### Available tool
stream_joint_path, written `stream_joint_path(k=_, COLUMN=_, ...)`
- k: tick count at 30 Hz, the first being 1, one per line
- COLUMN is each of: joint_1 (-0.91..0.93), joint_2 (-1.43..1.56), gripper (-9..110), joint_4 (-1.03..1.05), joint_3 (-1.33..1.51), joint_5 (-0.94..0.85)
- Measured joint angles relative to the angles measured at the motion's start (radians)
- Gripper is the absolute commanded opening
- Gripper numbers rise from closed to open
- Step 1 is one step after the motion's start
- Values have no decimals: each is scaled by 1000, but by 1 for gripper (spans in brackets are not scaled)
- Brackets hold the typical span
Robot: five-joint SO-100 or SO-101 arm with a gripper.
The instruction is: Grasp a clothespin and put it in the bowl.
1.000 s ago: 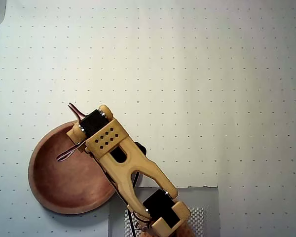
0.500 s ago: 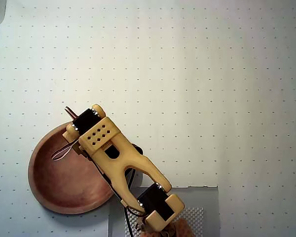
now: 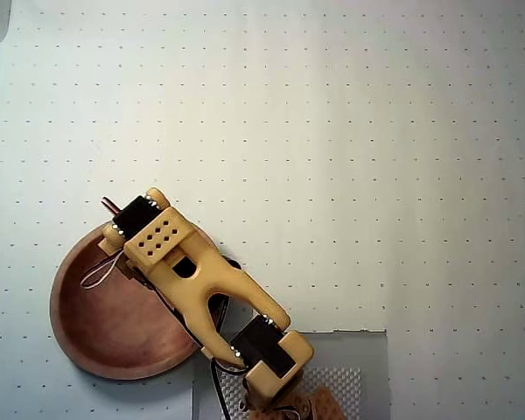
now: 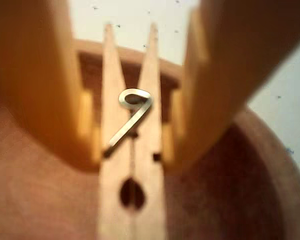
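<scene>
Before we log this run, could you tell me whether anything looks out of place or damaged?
Nothing stands out. The end effector holds the clothespin squarely, intact, above the bowl, which sits upright and unspilled.

A small pale wooden spring clothespin (image 4: 132, 165) with a bent silver wire spring sits upright in the wrist view, its two slim prongs pressed together and pinched from both sides, their tapered tips pointing toward the far rim. It hangs over a round, shallow reddish-brown wooden bowl (image 3: 114, 337) with a lighter rim, which rests at the lower left of the overhead view; there the clothespin itself is hidden.
</scene>
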Motion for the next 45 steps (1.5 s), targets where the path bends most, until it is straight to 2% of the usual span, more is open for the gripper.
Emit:
stream_joint_path(k=23, joint_1=-163, joint_2=-91, gripper=-3, joint_4=-11, joint_3=-17, joint_5=0)
stream_joint_path(k=31, joint_1=-156, joint_2=-130, gripper=-3, joint_4=-11, joint_3=-18, joint_5=0)
stream_joint_path(k=34, joint_1=-158, joint_2=-147, gripper=1, joint_4=-11, joint_3=-18, joint_5=0)
stream_joint_path(k=40, joint_1=-158, joint_2=-147, gripper=17, joint_4=-11, joint_3=-18, joint_5=0)
stream_joint_path(k=45, joint_1=-150, joint_2=-147, gripper=20, joint_4=-12, joint_3=-18, joint_5=0)
